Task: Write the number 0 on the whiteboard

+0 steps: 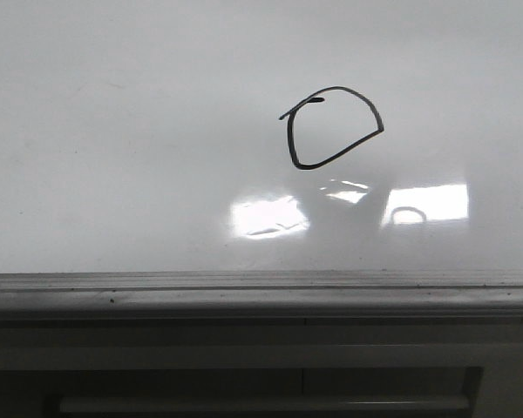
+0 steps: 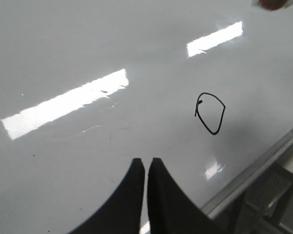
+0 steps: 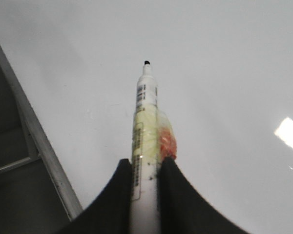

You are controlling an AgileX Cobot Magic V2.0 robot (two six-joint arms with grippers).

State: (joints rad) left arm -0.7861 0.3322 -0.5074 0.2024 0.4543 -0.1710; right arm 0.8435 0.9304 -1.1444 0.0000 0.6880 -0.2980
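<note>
Front view shows no hand at all, just the whiteboard [image 1: 113, 131] w/ the number 0 [image 1: 333, 128] drawn right of centre, a lopsided closed loop w/ a short overlapping tail at its upper left. Only the right wrist view shows the marker [image 3: 145, 141] clearly: white barrel, yellowish and orange tape round it, black tip bare and pointing out over blank board; the 0 isn't in that view. The right hand [image 3: 145, 168] is clamped on the barrel, one finger each side. Left wrist view has the left hand [image 2: 146, 168] w/ fingers nearly together, only a thin slit between, nothing in it. The 0 [image 2: 210, 113] sits well apart from that hand, nearer the board's framed edge.

Board is glossy white, bright rectangular glare patches, grey metal frame [image 1: 261, 292] along the near edge. Below the frame, dark grey structure, too dim to make out.
</note>
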